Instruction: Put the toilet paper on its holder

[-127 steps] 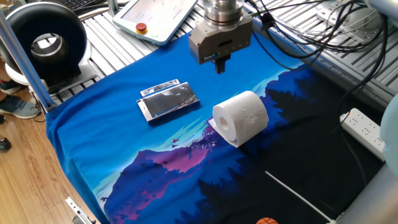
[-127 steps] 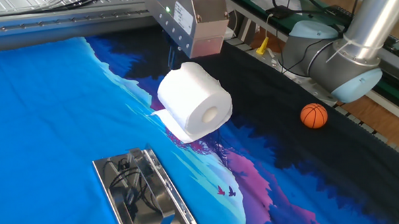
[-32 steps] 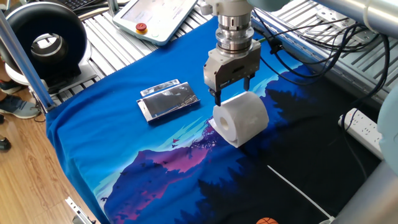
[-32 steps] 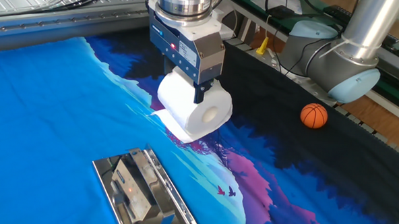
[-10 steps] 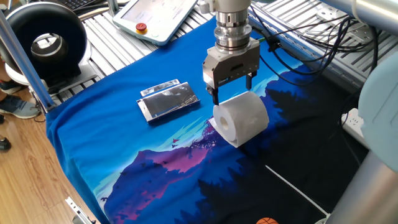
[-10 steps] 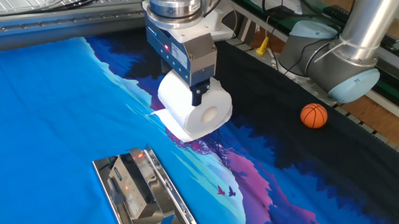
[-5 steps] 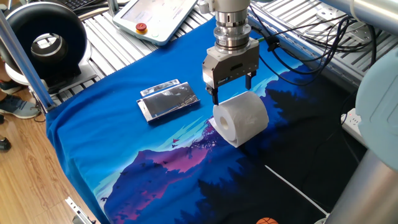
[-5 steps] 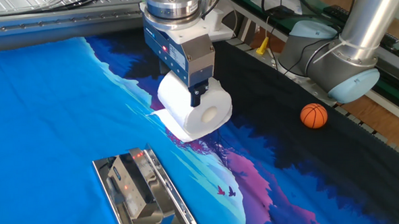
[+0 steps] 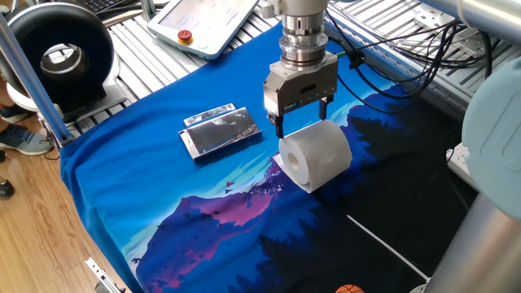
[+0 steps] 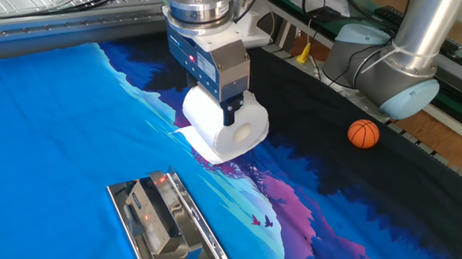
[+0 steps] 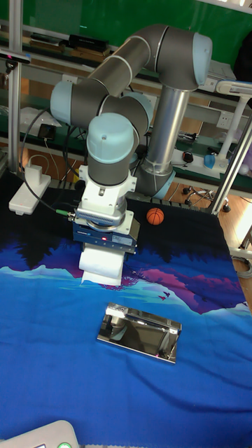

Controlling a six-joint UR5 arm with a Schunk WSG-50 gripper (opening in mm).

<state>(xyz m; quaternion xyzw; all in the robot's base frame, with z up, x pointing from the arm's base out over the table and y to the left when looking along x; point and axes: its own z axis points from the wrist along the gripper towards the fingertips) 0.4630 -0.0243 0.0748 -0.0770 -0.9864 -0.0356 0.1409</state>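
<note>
The toilet paper (image 9: 316,155) lies on its side on the blue cloth, hollow end toward the front left, with a loose sheet under it. It also shows in the other fixed view as a white roll (image 10: 223,129). My gripper (image 9: 303,120) hangs right over the roll, open, one finger at each end. One dark fingertip (image 10: 230,114) sits just in front of the hollow end; the other shows at the far end. The holder (image 9: 221,130), a flat chrome piece, lies left of the roll and apart from it. It also shows near the front edge (image 10: 168,220) and in the tall view (image 11: 138,332).
A white pendant (image 9: 203,20) with a red button lies at the back. An orange ball (image 10: 363,134) rests on the dark cloth near the arm's base (image 10: 390,66). A black round device (image 9: 61,57) stands far left. A white power strip (image 11: 28,187) lies at the edge.
My gripper has come down over the roll and opened wide. The roll and the holder have not moved.
</note>
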